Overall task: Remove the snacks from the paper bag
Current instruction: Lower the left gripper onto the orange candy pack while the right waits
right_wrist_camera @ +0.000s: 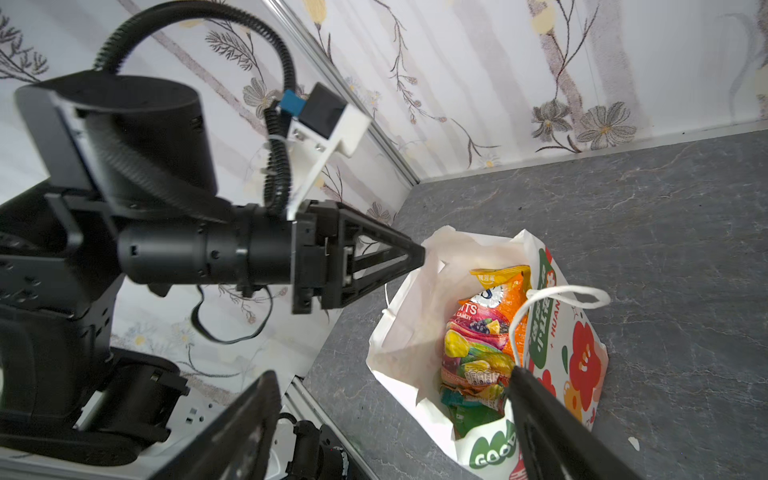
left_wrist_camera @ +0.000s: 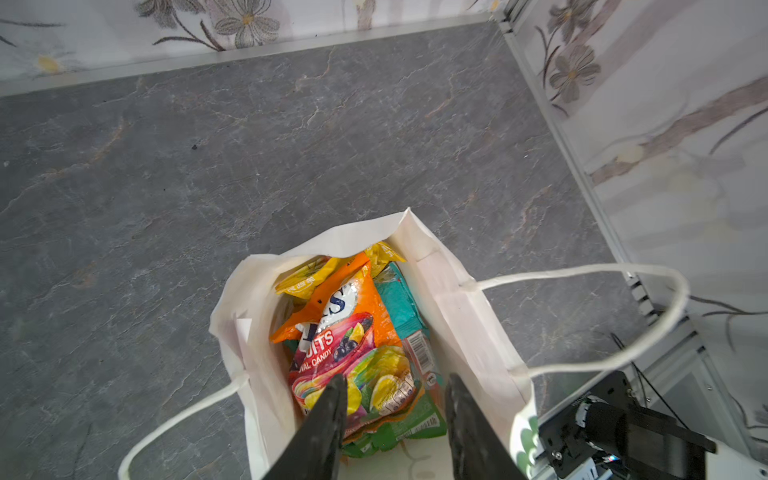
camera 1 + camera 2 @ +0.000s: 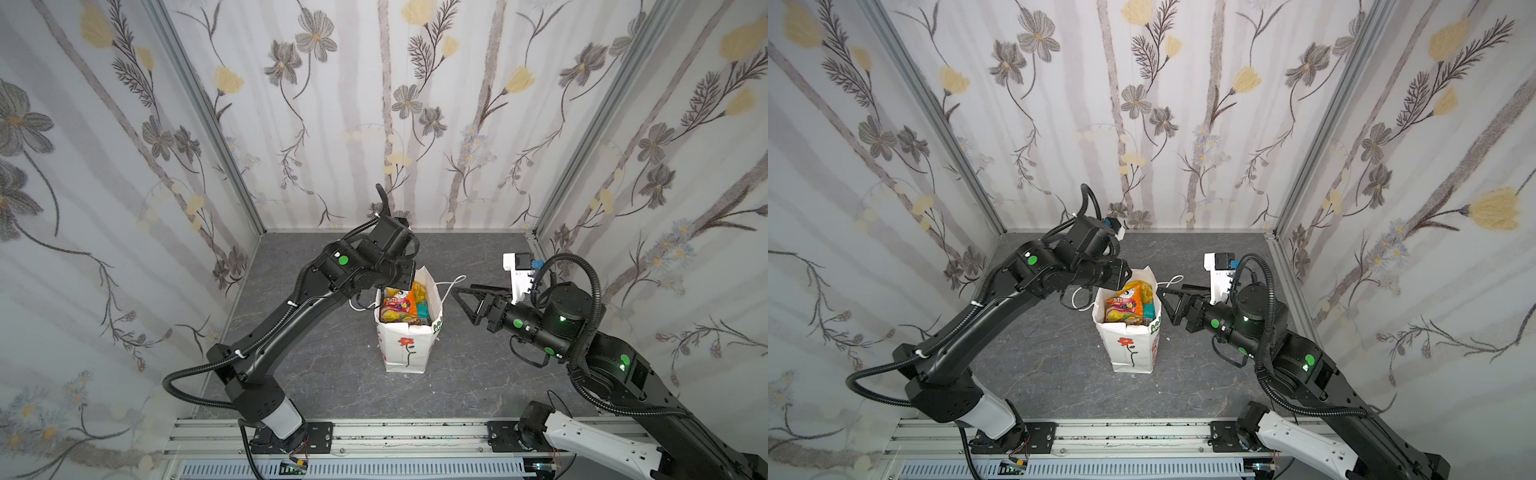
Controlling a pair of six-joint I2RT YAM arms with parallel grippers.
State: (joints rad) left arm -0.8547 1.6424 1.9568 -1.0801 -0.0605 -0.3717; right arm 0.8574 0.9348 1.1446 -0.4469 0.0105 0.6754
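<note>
The white paper bag stands upright mid-floor with a red flower on its front and its mouth open. The snacks fill it: an orange-pink candy packet on top, with yellow, teal and green packets around it. My left gripper hovers over the bag's back-left rim. It is open, with nothing between its fingers. My right gripper stands wide open just right of the bag, one finger close to the cord handle.
Grey stone-look floor surrounds the bag. Flower-papered walls close in the back and both sides. An aluminium rail with both arm bases runs along the front. The bag's left cord handle hangs out under my left arm.
</note>
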